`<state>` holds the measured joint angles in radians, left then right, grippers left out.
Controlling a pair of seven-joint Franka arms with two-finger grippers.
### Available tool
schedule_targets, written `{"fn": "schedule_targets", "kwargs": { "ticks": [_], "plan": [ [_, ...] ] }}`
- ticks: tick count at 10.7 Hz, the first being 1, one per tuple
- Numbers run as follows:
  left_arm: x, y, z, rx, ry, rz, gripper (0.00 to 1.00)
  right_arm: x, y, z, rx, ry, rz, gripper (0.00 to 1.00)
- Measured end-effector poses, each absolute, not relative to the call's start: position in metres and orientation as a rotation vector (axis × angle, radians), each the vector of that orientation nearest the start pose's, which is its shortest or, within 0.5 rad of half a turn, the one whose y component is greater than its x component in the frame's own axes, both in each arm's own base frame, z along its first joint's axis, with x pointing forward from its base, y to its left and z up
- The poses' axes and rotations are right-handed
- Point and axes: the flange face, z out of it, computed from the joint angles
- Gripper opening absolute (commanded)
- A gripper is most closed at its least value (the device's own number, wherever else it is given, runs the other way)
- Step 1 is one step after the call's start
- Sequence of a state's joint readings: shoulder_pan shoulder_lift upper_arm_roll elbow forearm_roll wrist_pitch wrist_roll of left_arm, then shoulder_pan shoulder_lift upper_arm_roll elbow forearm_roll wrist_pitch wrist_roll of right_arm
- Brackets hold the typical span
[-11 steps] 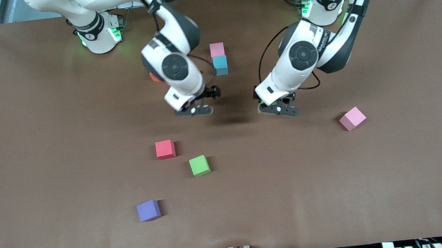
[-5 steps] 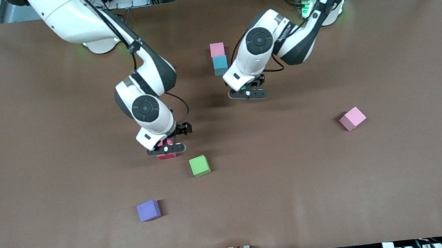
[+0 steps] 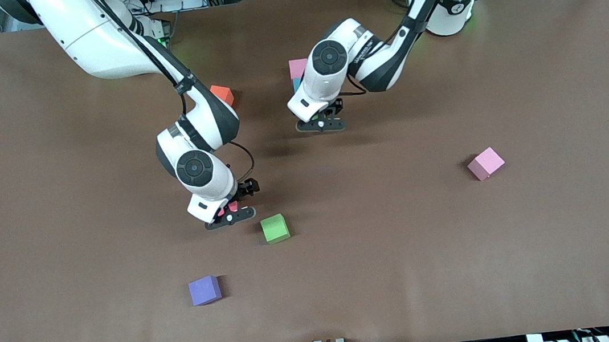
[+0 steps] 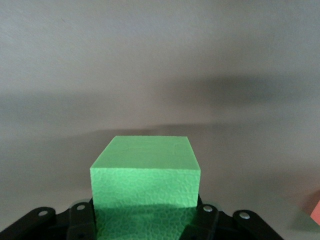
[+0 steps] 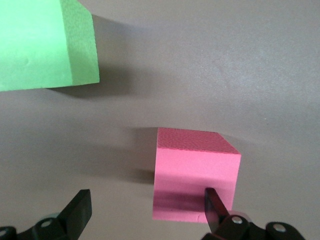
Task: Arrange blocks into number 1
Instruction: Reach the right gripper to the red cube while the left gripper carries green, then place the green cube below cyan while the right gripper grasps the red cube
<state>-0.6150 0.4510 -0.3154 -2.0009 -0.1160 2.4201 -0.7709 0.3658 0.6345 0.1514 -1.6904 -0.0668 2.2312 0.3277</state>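
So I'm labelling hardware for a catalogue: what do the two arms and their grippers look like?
Both arms are glossy white with dark grey joint sections and round dark caps. Thin black cables loop near each wrist. The left gripper and right gripper are black two-finger units with small silver screws. A green light glows at the left arm's base.

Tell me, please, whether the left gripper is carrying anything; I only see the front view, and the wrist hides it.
Observer: Yes. Its wrist view shows the left gripper shut on a small matte green cube.
Operator: Thank you. Is the right gripper squarely around the red block?
Observer: Not squarely. The right gripper is open over the small matte red cube, but the cube sits off-centre, lined up with one finger rather than midway between both.
Operator: Is anything crowding that block?
Observer: The other green cube lies beside it, with a clear gap between them.
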Motion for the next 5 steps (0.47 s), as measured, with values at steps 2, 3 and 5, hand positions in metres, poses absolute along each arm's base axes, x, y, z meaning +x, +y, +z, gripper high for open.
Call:
{"fn": "schedule_targets", "kwargs": {
  "ticks": [2, 3, 5],
  "plan": [
    [0.353, -0.493, 0.227, -3.249, 0.074, 0.294, 0.0, 0.589, 0.32, 0.227, -3.12, -0.35, 0.137, 1.0],
    [0.35, -0.494, 0.222, -3.243, 0.081, 0.303, 0.0, 0.59, 0.318, 0.227, -3.121, -0.368, 0.134, 1.0],
    [0.348, -0.495, 0.216, -3.236, 0.083, 0.314, 0.0, 0.597, 0.305, 0.228, -3.12, -0.392, 0.13, 1.0]
  ]
}}
